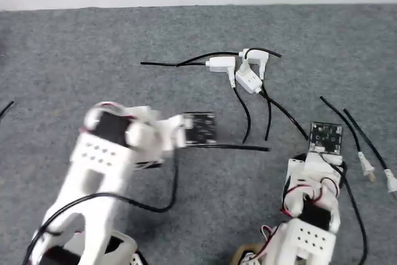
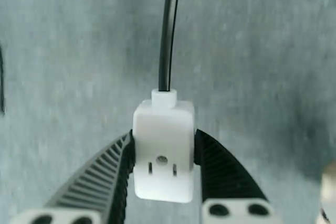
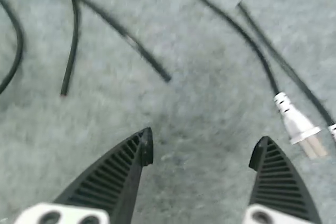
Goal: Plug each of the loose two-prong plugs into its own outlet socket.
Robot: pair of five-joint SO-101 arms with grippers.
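Grey carpet-like table [image 1: 74, 48] w/ black cords strewn about. My left pincer [image 2: 164, 139] is clamped on a white rectangular plastic outlet socket [image 2: 163, 121], slots facing the cam, its black cord [image 2: 167, 35] running away from me. My right pincer [image 3: 205, 140] gapes wide over bare table, near a white two-prong plug [image 3: 296, 124] lying flat. A cluster of white sockets [image 1: 248, 79] lies at the far side.
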